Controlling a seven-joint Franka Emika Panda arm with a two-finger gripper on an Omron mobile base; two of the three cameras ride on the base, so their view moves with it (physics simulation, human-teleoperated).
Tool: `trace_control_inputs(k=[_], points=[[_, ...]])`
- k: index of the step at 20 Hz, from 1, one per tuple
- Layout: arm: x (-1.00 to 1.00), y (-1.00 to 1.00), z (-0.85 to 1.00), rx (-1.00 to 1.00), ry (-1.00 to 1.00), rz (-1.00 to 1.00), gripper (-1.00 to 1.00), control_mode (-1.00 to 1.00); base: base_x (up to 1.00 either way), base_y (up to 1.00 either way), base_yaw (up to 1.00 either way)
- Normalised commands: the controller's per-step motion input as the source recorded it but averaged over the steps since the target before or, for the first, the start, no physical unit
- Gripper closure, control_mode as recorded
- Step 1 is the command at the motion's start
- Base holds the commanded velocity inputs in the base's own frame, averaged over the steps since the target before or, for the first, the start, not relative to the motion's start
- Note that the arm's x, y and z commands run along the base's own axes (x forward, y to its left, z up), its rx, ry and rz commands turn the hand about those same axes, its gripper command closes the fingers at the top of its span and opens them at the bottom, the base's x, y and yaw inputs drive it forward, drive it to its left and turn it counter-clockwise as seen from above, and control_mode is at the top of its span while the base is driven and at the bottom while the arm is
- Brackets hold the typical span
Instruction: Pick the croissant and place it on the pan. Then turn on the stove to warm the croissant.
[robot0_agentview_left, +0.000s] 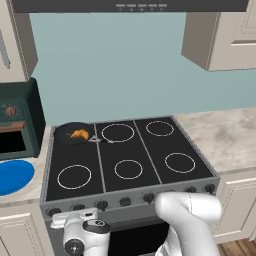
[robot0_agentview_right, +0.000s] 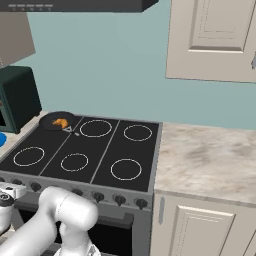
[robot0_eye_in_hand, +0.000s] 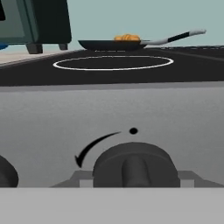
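Note:
The golden croissant (robot0_agentview_left: 80, 134) (robot0_agentview_right: 60, 122) (robot0_eye_in_hand: 127, 38) lies in the small black pan (robot0_agentview_left: 62, 135) (robot0_agentview_right: 49, 120) (robot0_eye_in_hand: 100, 44) on the stove's (robot0_agentview_left: 150, 145) (robot0_agentview_right: 102, 150) back left burner. The pan's handle points right. My gripper (robot0_agentview_left: 75, 216) (robot0_eye_in_hand: 135, 179) is low at the grey front panel (robot0_eye_in_hand: 65, 118), near its left end. In the hand view, a dark knob (robot0_eye_in_hand: 135, 168) sits between the two fingertips (robot0_eye_in_hand: 82, 179), which press on its sides. The knob's bar stands upright under a black dot and a curved arrow.
A dark green toaster oven (robot0_agentview_left: 17, 120) (robot0_agentview_right: 17, 97) stands left of the stove, with a round blue plate (robot0_agentview_left: 12, 176) on the counter in front of it. Speckled counter (robot0_agentview_left: 230, 135) (robot0_agentview_right: 200, 160) runs to the right. More knobs (robot0_agentview_left: 125, 201) line the panel.

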Motion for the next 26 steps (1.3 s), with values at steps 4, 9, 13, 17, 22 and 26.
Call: trace_control_inputs(k=[4, 9, 13, 17, 22, 26], points=[[0.33, 0.04, 0.00, -0.26, 0.07, 0.21, 1.00, -1.00, 0.00, 0.00, 0.00], [0.20, 0.00, -0.07, -0.37, 0.06, 0.31, 1.00, -1.00, 0.00, 0.00, 0.00], [0.09, 0.14, -0.08, -0.47, 0.06, 0.37, 1.00, -1.00, 0.00, 0.00, 0.00], [0.03, 0.28, -0.14, -0.57, 0.03, 0.39, 1.00, -1.00, 0.00, 0.00, 0.00], [0.10, 0.36, 0.00, -0.74, 0.15, 0.40, 1.00, -1.00, 0.00, 0.00, 0.00], [0.04, 0.33, 0.00, -0.85, 0.29, 0.39, 1.00, -1.00, 0.00, 0.00, 0.00]])
